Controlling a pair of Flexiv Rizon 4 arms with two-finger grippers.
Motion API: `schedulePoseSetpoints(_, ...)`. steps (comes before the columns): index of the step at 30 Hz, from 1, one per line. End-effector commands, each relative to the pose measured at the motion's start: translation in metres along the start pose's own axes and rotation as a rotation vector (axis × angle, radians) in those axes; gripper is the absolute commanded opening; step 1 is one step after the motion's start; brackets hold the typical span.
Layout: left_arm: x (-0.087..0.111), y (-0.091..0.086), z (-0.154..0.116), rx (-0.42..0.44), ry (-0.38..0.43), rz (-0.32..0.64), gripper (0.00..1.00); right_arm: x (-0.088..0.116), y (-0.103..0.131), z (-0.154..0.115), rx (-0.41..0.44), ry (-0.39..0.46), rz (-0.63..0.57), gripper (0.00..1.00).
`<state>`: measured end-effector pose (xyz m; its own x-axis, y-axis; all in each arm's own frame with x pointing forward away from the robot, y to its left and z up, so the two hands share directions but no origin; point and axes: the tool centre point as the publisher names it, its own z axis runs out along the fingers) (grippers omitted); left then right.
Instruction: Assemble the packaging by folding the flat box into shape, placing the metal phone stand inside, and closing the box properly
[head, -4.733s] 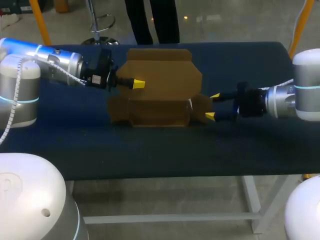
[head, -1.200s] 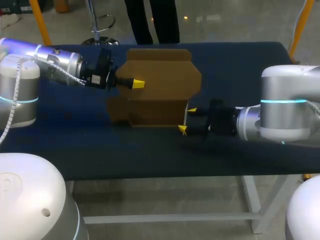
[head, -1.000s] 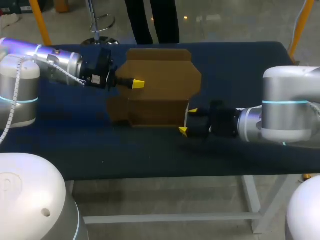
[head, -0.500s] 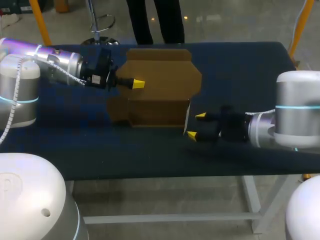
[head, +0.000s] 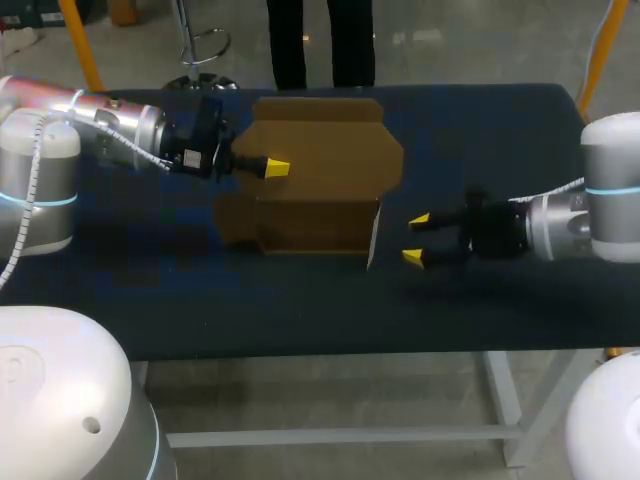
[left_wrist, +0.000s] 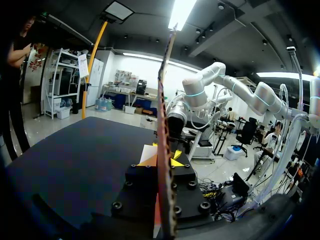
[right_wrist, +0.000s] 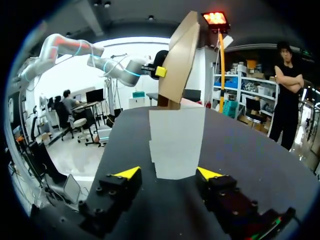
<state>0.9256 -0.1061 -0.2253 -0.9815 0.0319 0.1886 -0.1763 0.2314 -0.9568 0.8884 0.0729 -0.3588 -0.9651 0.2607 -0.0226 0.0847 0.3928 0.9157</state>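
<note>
Your desk (head: 300, 300) is a long top covered in dark blue cloth. It is carried on a white metal frame (head: 330, 437), which you can see below its near edge. Resting on the cloth, about midway along and toward the far side, is a half-folded brown cardboard box (head: 320, 190). Its low front part sits on the desk, a tall panel rises above it, and a pale end flap faces your right.

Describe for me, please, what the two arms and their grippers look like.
The left arm and right arm are thick, rounded silver-white tubes with glowing light-blue rings at the joints. A white cable runs along the left one. The left gripper and right gripper are black and blocky with visible bolt heads, and their two jaws end in bright yellow tips.
</note>
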Motion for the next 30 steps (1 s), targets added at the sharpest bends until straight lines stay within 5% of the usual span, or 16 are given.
schedulePoseSetpoints(1,-0.001,0.002,0.000,-0.002,0.003,0.000,0.00,-0.011,0.003,0.008,0.006,0.075,-0.008,0.71)
schedulePoseSetpoints(6,-0.001,0.002,0.000,-0.002,0.003,0.000,0.00,-0.015,0.003,0.015,0.008,0.090,-0.024,0.45)
schedulePoseSetpoints(30,-0.001,0.002,0.000,-0.002,0.003,0.000,0.00,-0.015,0.013,0.053,0.023,0.079,-0.077,0.47)
